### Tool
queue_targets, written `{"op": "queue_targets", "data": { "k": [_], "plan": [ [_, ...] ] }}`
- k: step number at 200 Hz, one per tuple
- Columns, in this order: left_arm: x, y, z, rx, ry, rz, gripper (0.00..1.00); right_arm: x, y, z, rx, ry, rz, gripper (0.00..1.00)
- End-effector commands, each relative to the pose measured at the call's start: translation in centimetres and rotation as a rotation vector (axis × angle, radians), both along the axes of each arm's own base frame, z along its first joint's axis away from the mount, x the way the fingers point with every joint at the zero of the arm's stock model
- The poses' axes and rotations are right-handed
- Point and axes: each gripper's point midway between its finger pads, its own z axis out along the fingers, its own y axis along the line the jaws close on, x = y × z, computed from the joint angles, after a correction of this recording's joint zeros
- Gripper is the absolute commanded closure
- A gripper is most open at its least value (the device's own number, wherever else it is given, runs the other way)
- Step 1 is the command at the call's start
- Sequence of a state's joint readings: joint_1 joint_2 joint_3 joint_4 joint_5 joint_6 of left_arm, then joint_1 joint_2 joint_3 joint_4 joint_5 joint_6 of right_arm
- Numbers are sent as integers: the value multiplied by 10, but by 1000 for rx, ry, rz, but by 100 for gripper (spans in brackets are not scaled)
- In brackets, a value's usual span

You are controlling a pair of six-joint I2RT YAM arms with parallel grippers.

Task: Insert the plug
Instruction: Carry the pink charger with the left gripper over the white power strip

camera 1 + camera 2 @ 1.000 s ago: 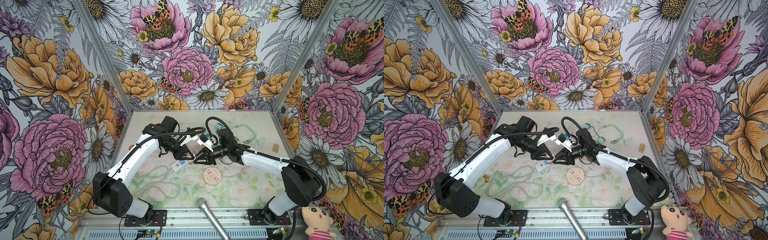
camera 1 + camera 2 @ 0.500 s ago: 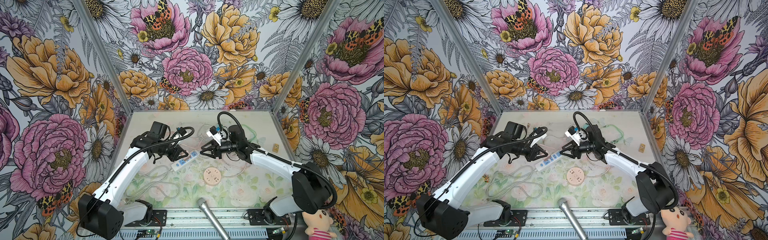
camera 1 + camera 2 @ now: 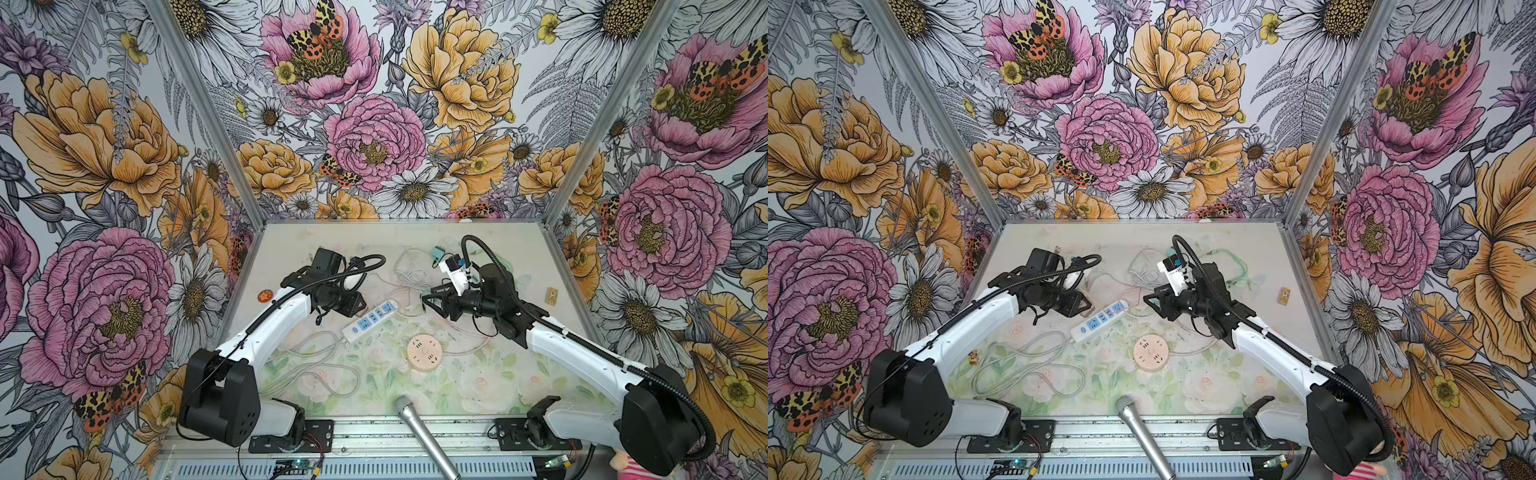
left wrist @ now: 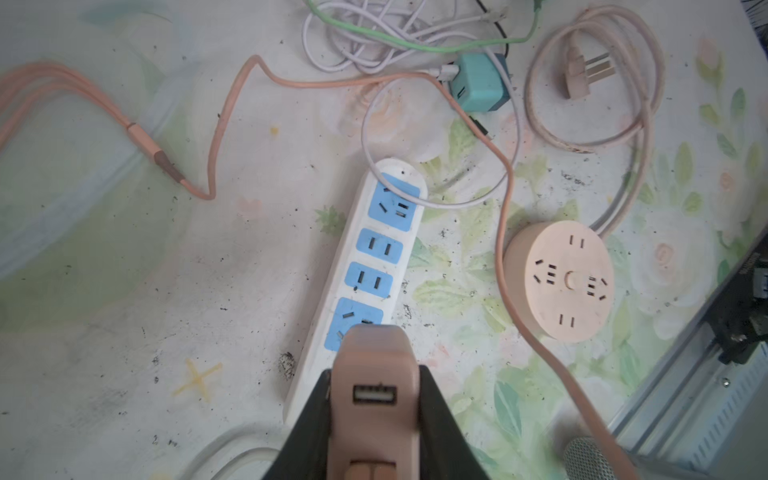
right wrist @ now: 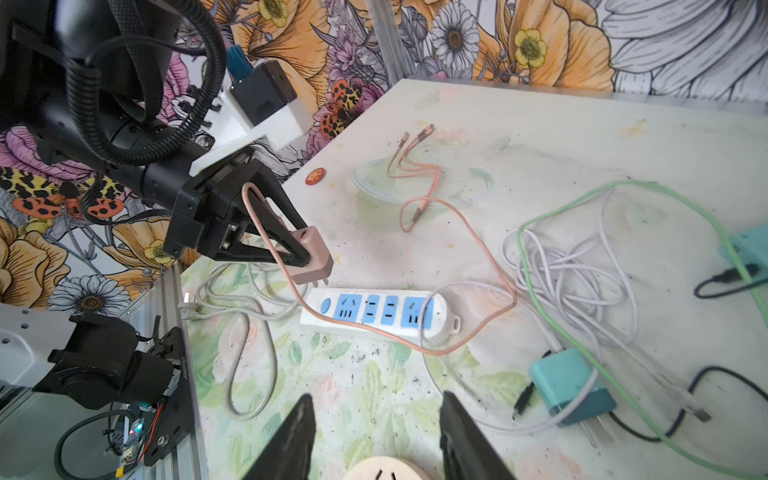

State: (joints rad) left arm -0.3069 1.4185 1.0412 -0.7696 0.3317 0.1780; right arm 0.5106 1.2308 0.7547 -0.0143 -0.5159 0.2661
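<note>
My left gripper (image 4: 374,376) is shut on a peach-pink plug (image 4: 374,399) with a USB port on its back. In the right wrist view the plug (image 5: 312,257) hangs prongs-down just above the switch end of the white power strip (image 5: 378,312) with blue sockets. Its peach cable (image 5: 457,343) loops over the strip. In both top views the left gripper (image 3: 356,305) (image 3: 1086,305) covers the plug at the strip's (image 3: 370,316) (image 3: 1100,318) left end. My right gripper (image 5: 376,399) (image 3: 428,297) stands open and empty to the right of the strip.
A round pink socket (image 3: 424,352) (image 4: 559,280) lies in front of the strip. A teal charger (image 5: 569,386) and tangled white and green cables (image 5: 582,266) lie right of the strip. A microphone (image 3: 424,432) pokes in at the front edge. The strip's grey cord (image 3: 316,365) coils front left.
A second ago both grippers met over the strip. The right gripper has opened and drawn back to the right; the left has pulled back left with the plug in it.
</note>
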Motion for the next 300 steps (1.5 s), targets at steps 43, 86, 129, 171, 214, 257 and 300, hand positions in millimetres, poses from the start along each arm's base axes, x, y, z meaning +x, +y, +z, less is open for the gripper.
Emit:
{"op": "queue_targets", "data": {
  "k": [43,86,129,171,214,257,300],
  "plan": [
    [17,-15,1,-45,-25,-20,100,6,-14,-26,-53,56,-99,55],
    [5,-23,-16,-2,-12,-49,100,9,-17,-29,-58,43,-116,56],
    [-1,-19,-25,7,-11,-50,100,6,-19,-31,-46,41,-125,58],
    [-3,-15,-20,2,-34,-52,100,4,-19,-31,-18,34,-131,59],
    [-4,-14,-26,18,-25,-56,100,2,-18,-32,-6,38,-130,60],
    [-3,-10,-38,56,-6,-51,100,2,-19,-30,1,29,-131,61],
    [-4,-7,-43,72,0,-49,100,1,-20,-29,8,17,-137,61]
  ]
}}
